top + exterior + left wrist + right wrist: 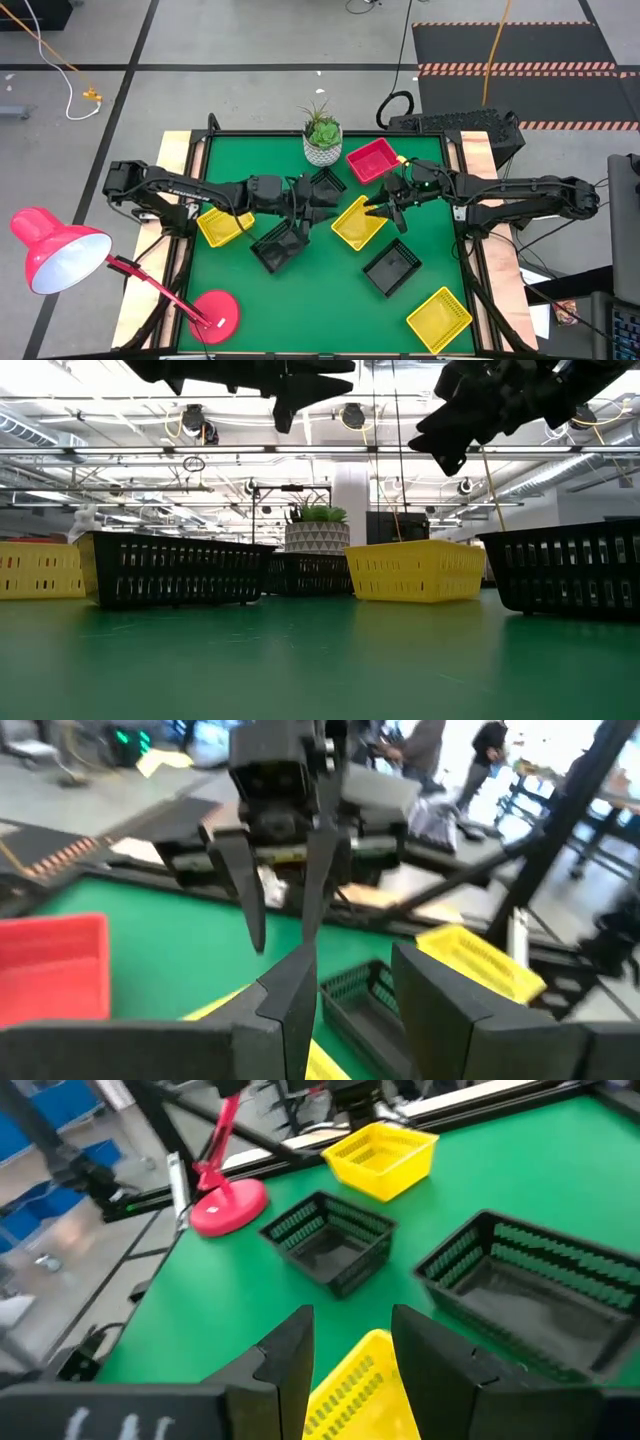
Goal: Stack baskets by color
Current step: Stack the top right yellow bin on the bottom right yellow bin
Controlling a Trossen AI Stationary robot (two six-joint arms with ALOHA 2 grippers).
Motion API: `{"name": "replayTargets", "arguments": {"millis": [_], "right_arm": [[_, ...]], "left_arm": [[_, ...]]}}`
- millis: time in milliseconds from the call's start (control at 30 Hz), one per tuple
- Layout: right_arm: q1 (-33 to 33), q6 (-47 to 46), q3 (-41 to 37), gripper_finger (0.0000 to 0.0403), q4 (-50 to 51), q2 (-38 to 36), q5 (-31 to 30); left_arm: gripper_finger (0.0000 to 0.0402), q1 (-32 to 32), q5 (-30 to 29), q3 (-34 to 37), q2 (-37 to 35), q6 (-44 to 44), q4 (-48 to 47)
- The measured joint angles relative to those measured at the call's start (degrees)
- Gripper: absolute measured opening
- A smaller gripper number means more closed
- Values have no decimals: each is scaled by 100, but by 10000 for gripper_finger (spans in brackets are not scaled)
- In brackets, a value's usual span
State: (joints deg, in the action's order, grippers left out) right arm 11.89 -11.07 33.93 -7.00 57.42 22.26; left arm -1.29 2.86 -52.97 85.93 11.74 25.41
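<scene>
On the green table [330,300], both arms meet over the centre yellow basket [358,222]. The right gripper [385,208] hovers well above it with jaws spread, the left gripper [318,200] high up just left of it, empty. The basket looks light, stiff and thin-walled; best pinched at the rim.

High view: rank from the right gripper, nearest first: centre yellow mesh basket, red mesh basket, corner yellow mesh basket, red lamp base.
1. Centre yellow mesh basket, well below the right gripper.
2. Red mesh basket, beside the white plant pot.
3. Corner yellow mesh basket, near right corner.
4. Round red lamp base, near left edge.
</scene>
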Motion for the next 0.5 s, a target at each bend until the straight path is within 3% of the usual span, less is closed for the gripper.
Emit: {"name": "replayTargets", "arguments": {"millis": [500], "right_arm": [[-357, 109, 0, 130, 106, 10, 3]], "left_arm": [[131, -319, 19, -2, -17, -727, -86]]}}
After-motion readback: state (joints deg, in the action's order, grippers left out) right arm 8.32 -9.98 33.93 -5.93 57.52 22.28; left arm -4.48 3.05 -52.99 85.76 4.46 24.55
